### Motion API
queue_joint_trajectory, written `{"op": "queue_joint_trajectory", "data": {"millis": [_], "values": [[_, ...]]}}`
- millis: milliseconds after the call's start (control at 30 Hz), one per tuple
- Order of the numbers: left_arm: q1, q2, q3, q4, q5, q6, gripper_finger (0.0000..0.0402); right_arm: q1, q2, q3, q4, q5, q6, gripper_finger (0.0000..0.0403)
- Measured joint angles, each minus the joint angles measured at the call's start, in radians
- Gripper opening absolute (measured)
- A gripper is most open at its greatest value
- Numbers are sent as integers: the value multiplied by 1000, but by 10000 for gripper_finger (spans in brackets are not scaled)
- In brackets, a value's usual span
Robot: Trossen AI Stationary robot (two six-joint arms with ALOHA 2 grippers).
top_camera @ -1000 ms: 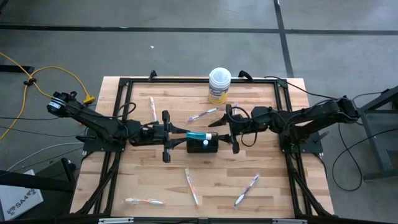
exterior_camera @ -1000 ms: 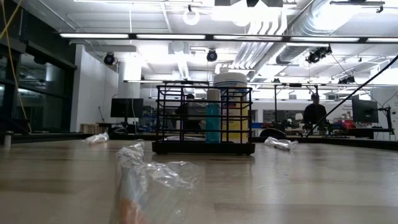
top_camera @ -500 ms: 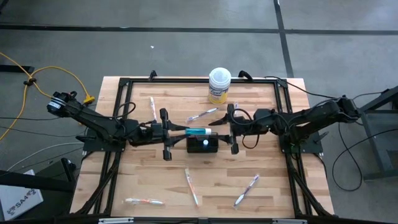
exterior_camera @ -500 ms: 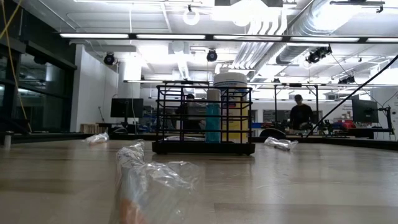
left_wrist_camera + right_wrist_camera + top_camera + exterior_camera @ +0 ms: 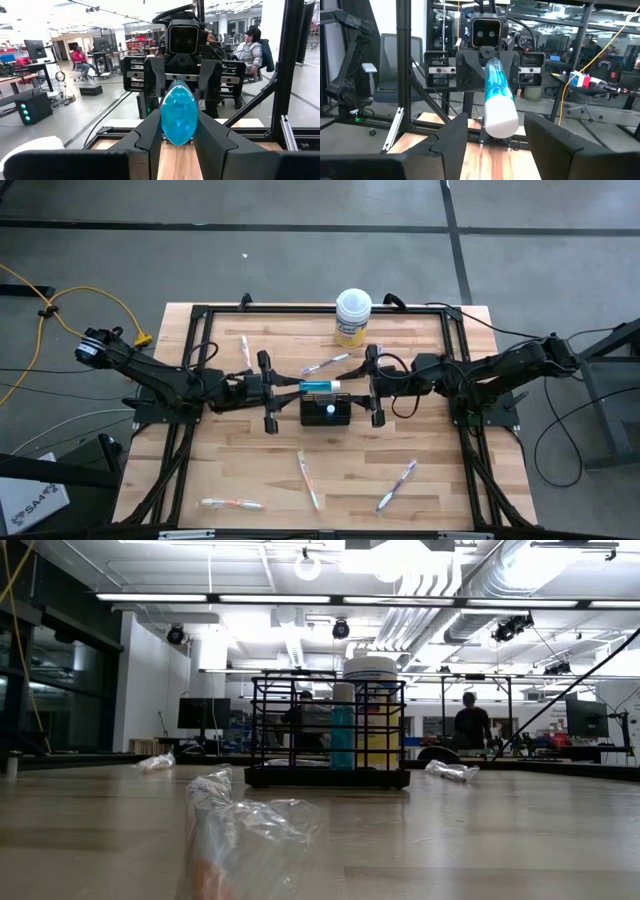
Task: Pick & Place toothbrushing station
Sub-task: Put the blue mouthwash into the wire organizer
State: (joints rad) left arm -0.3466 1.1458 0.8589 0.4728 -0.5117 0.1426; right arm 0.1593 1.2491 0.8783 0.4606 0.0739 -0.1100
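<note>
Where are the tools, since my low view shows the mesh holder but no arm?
Observer: Both hang up near the holder, the left tool and the right tool facing each other.
Operator: Is either carrying anything?
Observer: The left tool is shut on a teal tube, held level, its white cap pointing at the right tool.
Operator: Has the right one gripped it?
Observer: Not yet; its fingers stand open on either side of the cap.

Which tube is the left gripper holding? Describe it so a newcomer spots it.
Find the black wire holder at the table's middle. Just beyond it, a teal tube hangs level between the two arms, pinched by the left gripper, its white cap toward the open right gripper. The other tube stands inside the holder.
</note>
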Motion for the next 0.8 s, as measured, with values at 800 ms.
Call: {"op": "queue_joint_trajectory", "data": {"millis": [800], "values": [[26,46,0,102,71,15,90,-17,0,0,27,-30,0,187]]}}
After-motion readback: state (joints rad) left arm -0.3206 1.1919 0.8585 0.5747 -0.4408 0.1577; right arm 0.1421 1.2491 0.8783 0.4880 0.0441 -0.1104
